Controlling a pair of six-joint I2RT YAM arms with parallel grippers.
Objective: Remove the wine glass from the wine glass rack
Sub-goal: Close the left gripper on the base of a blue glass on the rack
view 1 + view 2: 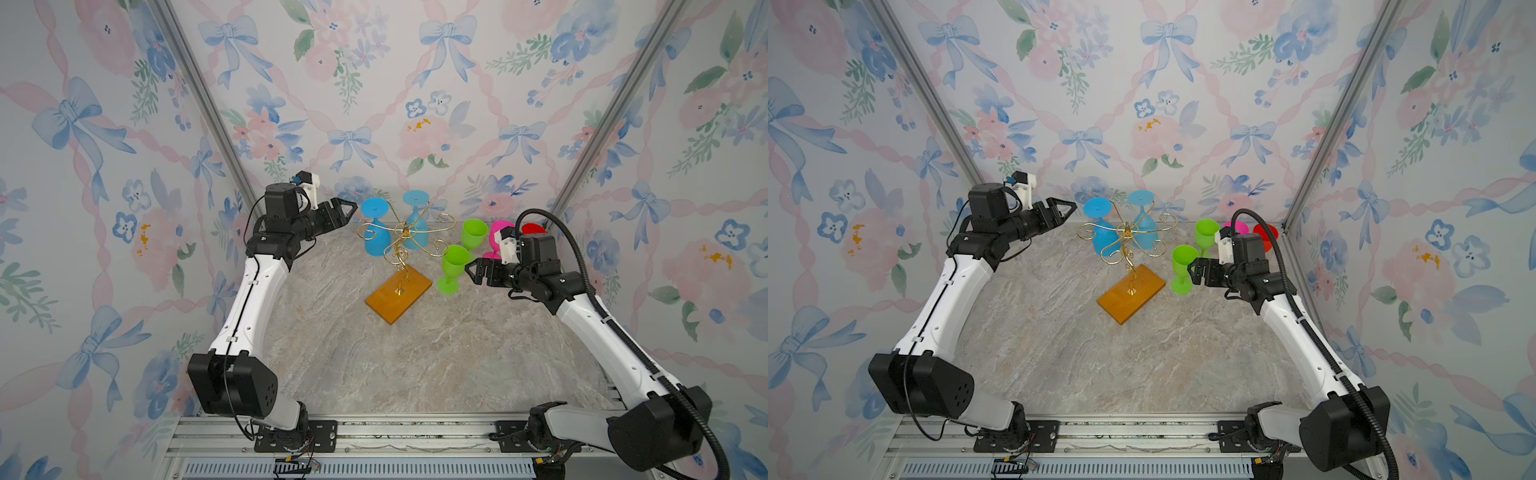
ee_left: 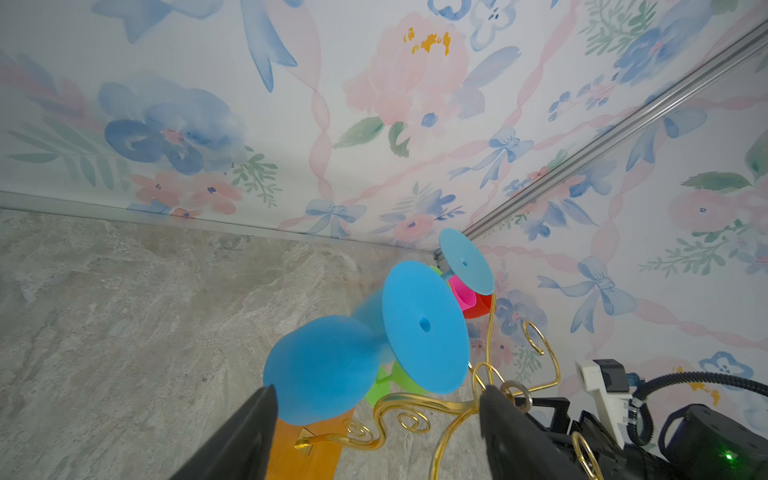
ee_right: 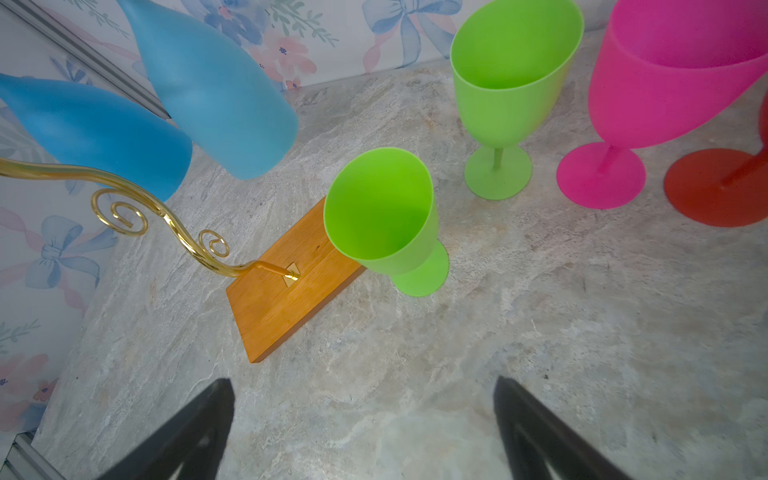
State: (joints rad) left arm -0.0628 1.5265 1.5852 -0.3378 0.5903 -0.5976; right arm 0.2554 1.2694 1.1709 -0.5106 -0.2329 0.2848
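Observation:
The wine glass rack (image 1: 405, 228) (image 1: 1128, 232) is gold wire on an orange wooden base (image 1: 399, 297) (image 3: 282, 286). Two blue wine glasses hang upside down on it: a left one (image 1: 376, 239) (image 1: 1102, 243) (image 2: 320, 370) and one behind it (image 1: 415, 232) (image 1: 1147, 228) (image 3: 216, 91). My left gripper (image 1: 352, 207) (image 1: 1072, 206) (image 2: 378, 392) is raised just left of the left glass's foot (image 2: 424, 328). It is open, apart from the glass, with nothing between its fingers. My right gripper (image 1: 469, 270) (image 1: 1190, 270) (image 3: 363, 382) hangs open just right of the front green glass.
Standing upright on the table right of the rack are two green glasses (image 1: 455, 266) (image 3: 382, 212) (image 1: 474, 232) (image 3: 511, 70), a pink one (image 1: 498, 237) (image 3: 673, 75) and a red one (image 1: 534, 228) (image 3: 719, 187). The back wall is close behind the rack.

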